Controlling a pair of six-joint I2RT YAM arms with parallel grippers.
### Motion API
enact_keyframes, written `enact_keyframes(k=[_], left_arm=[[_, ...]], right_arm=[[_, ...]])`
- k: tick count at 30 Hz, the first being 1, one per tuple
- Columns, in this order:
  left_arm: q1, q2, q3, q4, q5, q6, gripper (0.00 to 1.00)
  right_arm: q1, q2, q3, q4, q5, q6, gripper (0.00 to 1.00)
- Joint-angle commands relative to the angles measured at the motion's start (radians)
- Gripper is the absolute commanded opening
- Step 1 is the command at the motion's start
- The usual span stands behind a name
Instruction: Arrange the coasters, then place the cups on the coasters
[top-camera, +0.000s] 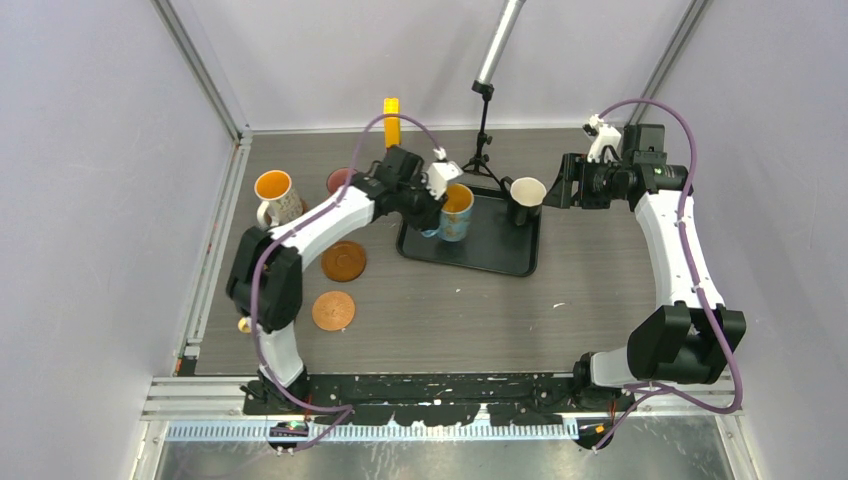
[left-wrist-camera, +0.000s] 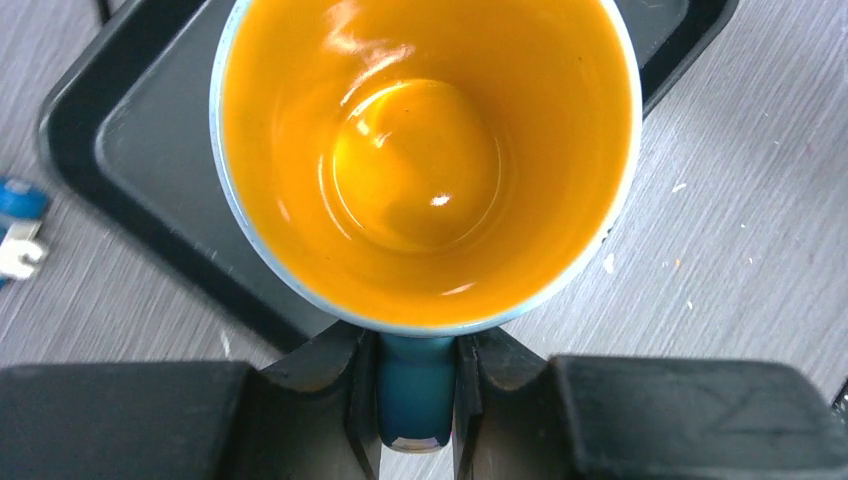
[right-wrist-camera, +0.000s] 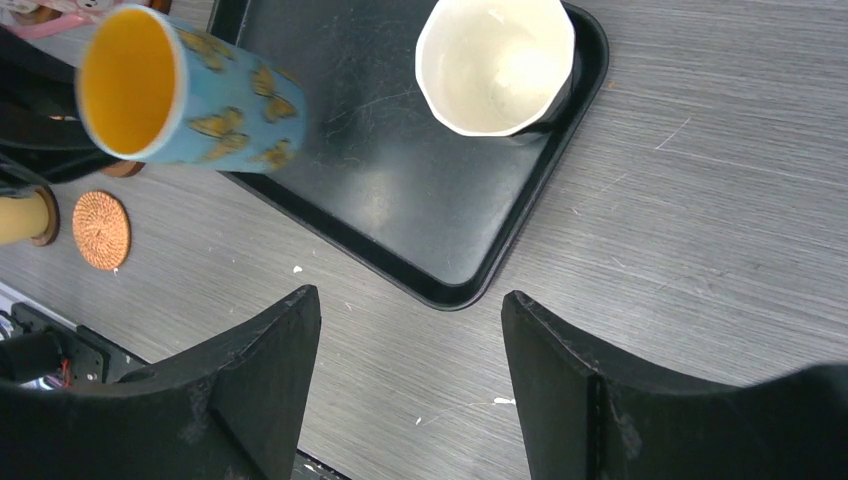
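Note:
My left gripper (top-camera: 432, 197) (left-wrist-camera: 417, 350) is shut on the handle (left-wrist-camera: 417, 385) of the blue cup with butterflies and an orange inside (top-camera: 457, 210) (left-wrist-camera: 430, 160) (right-wrist-camera: 180, 90), over the left edge of the black tray (top-camera: 495, 255) (right-wrist-camera: 400, 190). A dark cup with a cream inside (top-camera: 527, 198) (right-wrist-camera: 495, 65) stands on the tray's back right corner. My right gripper (top-camera: 555, 190) (right-wrist-camera: 410, 310) is open just right of it, holding nothing. Left of the tray lie a glossy brown coaster (top-camera: 343, 260) and a woven coaster (top-camera: 333, 310) (right-wrist-camera: 101, 230). A white patterned cup (top-camera: 275, 195) and a pink cup (top-camera: 340, 180) stand at the back left.
A yellow toy tower (top-camera: 392, 120) stands at the back wall, and a black tripod stand (top-camera: 484, 150) rises behind the tray. A small cream-yellow thing (top-camera: 243, 323) (right-wrist-camera: 20, 215) shows beside the left arm's base.

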Motion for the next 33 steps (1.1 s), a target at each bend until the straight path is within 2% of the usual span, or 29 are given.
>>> enact_keyframes(k=[1,7,14,21,26,33], left_arm=[[0.105,-0.23,-0.082,0.133,0.121,0.008,0.0],[0.265,-0.457,-0.281,0.02,0.232,0.153,0.0],[0.45,-0.597,-0.42,-0.117,0.301,0.317,0.0],[0.575,-0.635,-0.51,-0.16,0.321,0.469,0.0],[0.639,-0.627,-0.55,-0.144,0.329,0.525,0.0],[0.682,-0.592,-0.568,-0.135,0.329,0.584,0.0]], right_arm=[[-0.005,-0.023,-0.011,0.039,-0.016,0.012,0.72],[-0.003,-0.034,-0.034,0.062,-0.031,0.034,0.72],[0.014,-0.02,-0.035,0.049,-0.031,0.022,0.73],[0.035,-0.008,-0.019,0.032,-0.022,0.011,0.75],[0.044,-0.002,-0.006,0.017,-0.014,0.003,0.75],[0.05,-0.005,0.001,0.006,-0.008,-0.002,0.76]])
